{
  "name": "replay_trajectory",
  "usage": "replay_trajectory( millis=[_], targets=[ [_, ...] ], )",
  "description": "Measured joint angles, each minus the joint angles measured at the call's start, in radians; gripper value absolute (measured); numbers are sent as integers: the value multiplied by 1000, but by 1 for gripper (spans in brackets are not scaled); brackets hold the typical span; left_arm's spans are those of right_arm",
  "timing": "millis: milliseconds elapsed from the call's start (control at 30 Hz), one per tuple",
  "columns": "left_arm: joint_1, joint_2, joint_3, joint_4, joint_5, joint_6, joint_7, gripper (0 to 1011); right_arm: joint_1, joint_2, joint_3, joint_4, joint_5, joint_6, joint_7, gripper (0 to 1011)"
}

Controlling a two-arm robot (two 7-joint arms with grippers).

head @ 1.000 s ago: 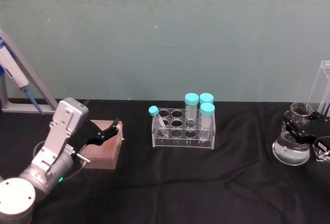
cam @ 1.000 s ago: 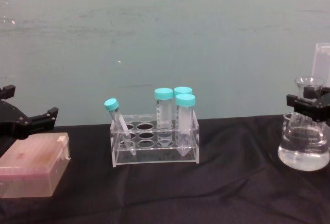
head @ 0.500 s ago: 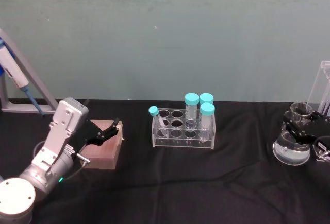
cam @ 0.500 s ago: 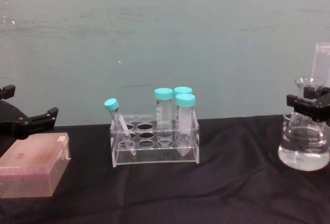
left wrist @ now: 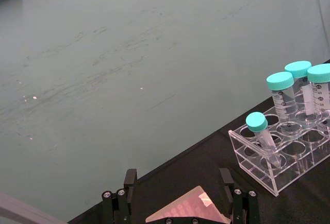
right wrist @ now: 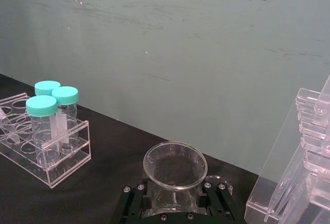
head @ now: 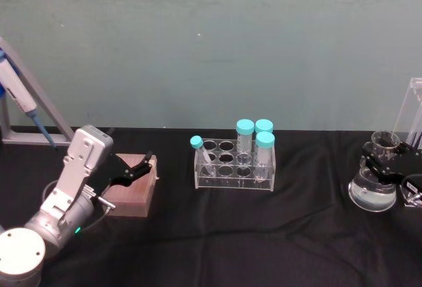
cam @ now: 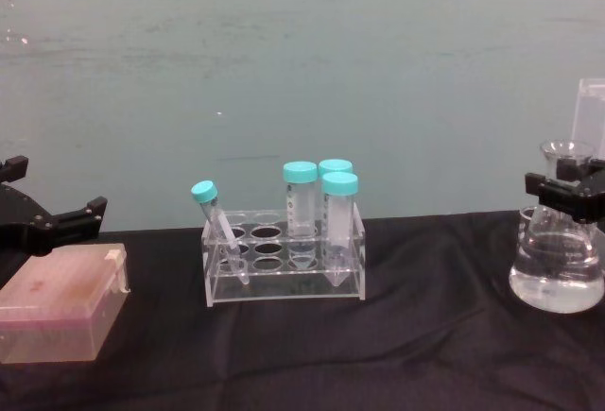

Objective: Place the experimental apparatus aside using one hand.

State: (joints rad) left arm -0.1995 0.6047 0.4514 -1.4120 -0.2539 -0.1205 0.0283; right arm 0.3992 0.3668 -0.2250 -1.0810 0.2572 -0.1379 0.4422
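The conical flask [head: 372,194] with clear liquid stands on the black cloth at the far right. It rises clear and upright in the chest view [cam: 558,274]. My right gripper [head: 381,163] is shut on its neck, and in the right wrist view the black fingers [right wrist: 131,190] hug the glass just under the open rim [right wrist: 172,158]. A tall acrylic stand [head: 415,112] sits right behind the flask. On the left, my left gripper [head: 142,167] hangs open over a pink box [head: 135,191], holding nothing.
A clear tube rack [head: 234,165] with several teal-capped tubes stands mid-table. A pipette [head: 20,95] leans on a grey stand at the far left. The teal wall closes the back. Bare black cloth lies in front of the rack.
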Motion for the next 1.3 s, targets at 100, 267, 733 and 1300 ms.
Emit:
replay_trajectory(
  millis=[100,267,733,1300],
  targets=[
    [0,0,0,0,0,0,0,1000,0,0,0,0,0,0,0,458],
    [0,0,0,0,0,0,0,1000,0,0,0,-1,0,-1,0,594],
    [0,0,0,0,0,0,0,1000,0,0,0,-1,0,-1,0,999],
    [0,0,0,0,0,0,0,1000,0,0,0,0,0,0,0,1000]
  ],
)
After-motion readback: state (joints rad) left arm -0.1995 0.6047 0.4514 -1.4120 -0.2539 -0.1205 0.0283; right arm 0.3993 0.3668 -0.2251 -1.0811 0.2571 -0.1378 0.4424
